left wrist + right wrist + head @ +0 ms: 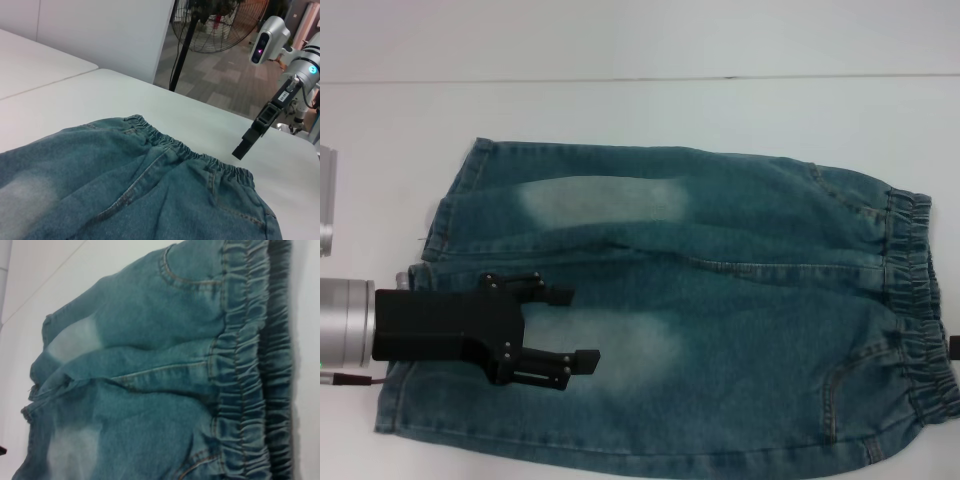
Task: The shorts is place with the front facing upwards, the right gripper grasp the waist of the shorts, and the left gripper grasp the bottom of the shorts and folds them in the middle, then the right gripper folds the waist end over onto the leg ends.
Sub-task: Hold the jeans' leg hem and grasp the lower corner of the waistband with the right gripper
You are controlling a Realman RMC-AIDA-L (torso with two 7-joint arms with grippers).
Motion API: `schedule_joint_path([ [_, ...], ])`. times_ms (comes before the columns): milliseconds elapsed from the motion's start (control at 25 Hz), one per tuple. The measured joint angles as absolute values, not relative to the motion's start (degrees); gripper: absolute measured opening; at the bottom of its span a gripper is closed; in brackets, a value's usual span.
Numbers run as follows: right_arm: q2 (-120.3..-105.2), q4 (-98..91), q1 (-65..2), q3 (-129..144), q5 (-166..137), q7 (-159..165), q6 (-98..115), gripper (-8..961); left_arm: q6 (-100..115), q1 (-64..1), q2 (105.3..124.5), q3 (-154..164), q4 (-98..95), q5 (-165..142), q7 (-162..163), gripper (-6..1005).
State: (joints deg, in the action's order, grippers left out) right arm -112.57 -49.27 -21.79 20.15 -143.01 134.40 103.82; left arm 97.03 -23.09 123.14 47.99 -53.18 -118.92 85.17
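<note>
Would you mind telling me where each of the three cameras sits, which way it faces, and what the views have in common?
Head view: on the robot's head, looking down at the shorts on the white table; the open left gripper shows over the lower leg.
Left wrist view: low over the shorts, facing the waist and the right gripper hanging beyond it.
Right wrist view: above the waist, looking along the legs; no fingers show.
Shared: all three see the shorts and waist.

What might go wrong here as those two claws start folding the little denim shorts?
The left end effector hangs open over a faded leg, inward of the bottom of the shorts; closing there may pinch mid-leg fabric, skewing the fold. The right end effector sits off the waist of the shorts and could miss the gathered band.
</note>
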Motion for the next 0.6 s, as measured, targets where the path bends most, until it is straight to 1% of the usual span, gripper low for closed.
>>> schedule_joint_path([
  [600, -112.95, -48.51, -22.13, 21.72, -142.86, 134.48, 104.01, 887, 98.53, -23.12, 123.31, 47.99, -55.36, -118.91, 85.94, 932],
])
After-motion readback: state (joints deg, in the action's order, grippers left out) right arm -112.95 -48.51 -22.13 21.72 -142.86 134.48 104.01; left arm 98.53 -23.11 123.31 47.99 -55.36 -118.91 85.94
